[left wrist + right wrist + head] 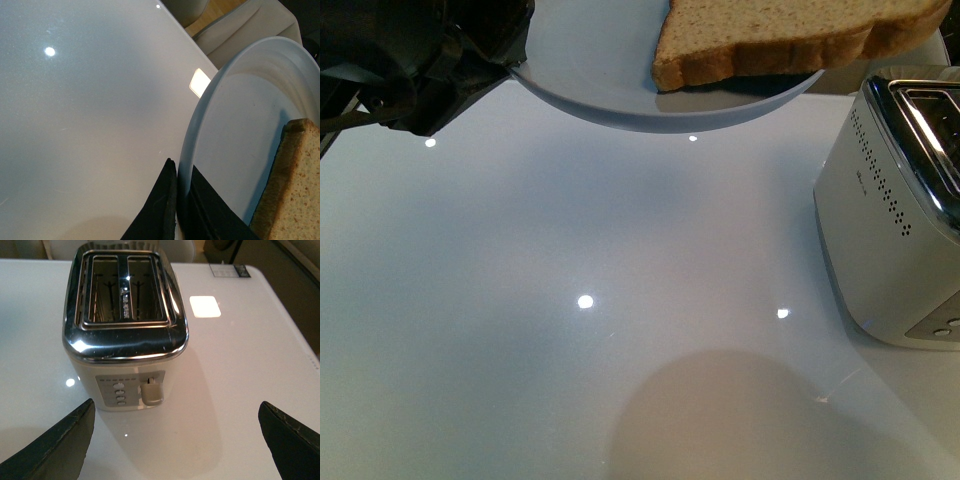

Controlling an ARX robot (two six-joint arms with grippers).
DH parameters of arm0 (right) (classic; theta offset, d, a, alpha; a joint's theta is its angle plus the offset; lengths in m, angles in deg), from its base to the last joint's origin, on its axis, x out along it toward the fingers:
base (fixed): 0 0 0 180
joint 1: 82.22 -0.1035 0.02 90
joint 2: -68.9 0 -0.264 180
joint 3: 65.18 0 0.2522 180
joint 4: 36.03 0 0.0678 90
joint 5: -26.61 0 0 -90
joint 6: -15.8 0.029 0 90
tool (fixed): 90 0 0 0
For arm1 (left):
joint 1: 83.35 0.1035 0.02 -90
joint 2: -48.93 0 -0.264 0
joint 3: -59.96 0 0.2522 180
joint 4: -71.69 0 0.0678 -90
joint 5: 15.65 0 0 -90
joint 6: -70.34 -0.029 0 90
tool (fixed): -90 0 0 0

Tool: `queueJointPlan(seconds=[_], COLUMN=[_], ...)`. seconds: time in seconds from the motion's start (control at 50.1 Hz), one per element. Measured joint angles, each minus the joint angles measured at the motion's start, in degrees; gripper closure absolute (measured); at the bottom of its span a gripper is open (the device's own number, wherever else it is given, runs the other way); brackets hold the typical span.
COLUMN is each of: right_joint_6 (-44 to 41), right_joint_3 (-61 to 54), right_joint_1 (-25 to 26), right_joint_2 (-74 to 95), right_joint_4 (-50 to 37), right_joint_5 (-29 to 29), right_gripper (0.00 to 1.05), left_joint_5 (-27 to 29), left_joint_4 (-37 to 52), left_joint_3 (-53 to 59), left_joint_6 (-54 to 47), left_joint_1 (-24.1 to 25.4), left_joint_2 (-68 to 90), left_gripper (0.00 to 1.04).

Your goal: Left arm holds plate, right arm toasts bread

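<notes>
The left arm's dark black angular gripper (498,62) is closed on the rim of the round pale blue-grey shallow plate (590,80). In the left wrist view one black finger (159,212) is under the rim and the other one (212,215) lies on the inner side, so the rim is pinched between them. The gripper holds the plate at its left edge, and the plate seems to be lifted above the white glossy surface (570,300), with a soft shadow under it.

The tan wholemeal bread slice (770,40) with brown crust lies flat on the plate, on the side far from the left gripper and not touching it. In the front view its long axis runs from left to right. A long crust edge faces the camera, and the right end of the slice goes out over the plate rim, toward the white toaster with the chrome top (880,230). Which end is the rounded top, I cannot tell.

The right gripper (175,440) is wide open and holds nothing. It hangs near the toaster's front panel, and both slots are empty.
</notes>
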Motion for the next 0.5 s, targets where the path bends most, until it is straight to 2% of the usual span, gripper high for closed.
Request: queueJointPlan(seconds=[0.08, 0.2, 0.339, 0.499], right_joint_6=[0.02, 1.73, 9.27, 20.22], right_joint_3=[0.57, 2.14, 9.25, 17.79], right_joint_1=[0.66, 1.42, -2.62, -7.54], right_joint_2=[1.49, 10.34, 27.43, 40.76], right_joint_4=[-2.51, -10.84, -21.20, -25.00], right_joint_5=[0.68, 2.58, 4.15, 9.07], right_gripper=[0.09, 0.09, 0.09, 0.09], left_joint_5=[0.13, 0.02, 0.00, 0.02], left_joint_4=[0.00, 0.00, 0.00, 0.00], left_joint_3=[0.00, 0.00, 0.00, 0.00], left_joint_6=[-0.02, 0.00, 0.02, 0.04], left_joint_1=[0.00, -0.04, -0.04, -0.04], left_joint_2=[0.00, 0.00, 0.00, 0.00], left_gripper=[1.02, 1.02, 1.02, 1.02])
